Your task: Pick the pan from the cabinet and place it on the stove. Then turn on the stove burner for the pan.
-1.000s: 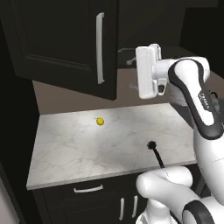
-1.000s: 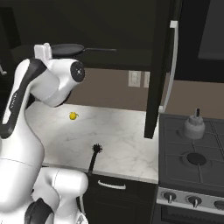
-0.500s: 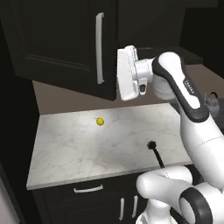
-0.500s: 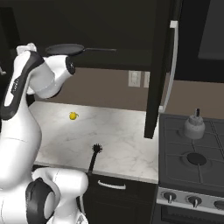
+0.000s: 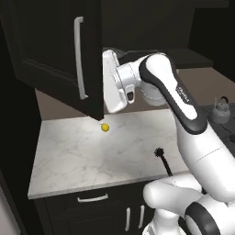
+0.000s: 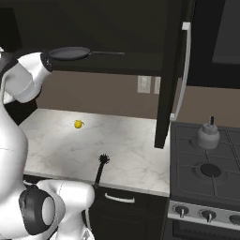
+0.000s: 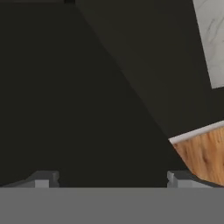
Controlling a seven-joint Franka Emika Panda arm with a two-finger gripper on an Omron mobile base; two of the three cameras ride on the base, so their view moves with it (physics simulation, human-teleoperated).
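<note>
One cabinet door is hanging open as I am reading the left base view: the near door (image 5: 55, 55) with its long silver handle (image 5: 79, 57) is hiding the shelf, and the hand (image 5: 112, 82) is sitting right beside its edge. A small yellow thing (image 5: 105, 128) and a black brush (image 5: 161, 158) are lying on the marble counter (image 5: 92, 156).

From the right base view I am seeing the pan (image 6: 70, 53) resting on the cabinet shelf, its thin handle (image 6: 107, 53) pointing toward the stove (image 6: 206, 173), where a kettle (image 6: 208, 136) is standing.

Through the hand view I am looking at dark panel; the gripper (image 7: 111, 178) is spread wide, fingertips (image 7: 43, 178) well apart, holding nothing.

I judge I should be pushing the door further open, then lining the jaws across the pan's handle before closing.
</note>
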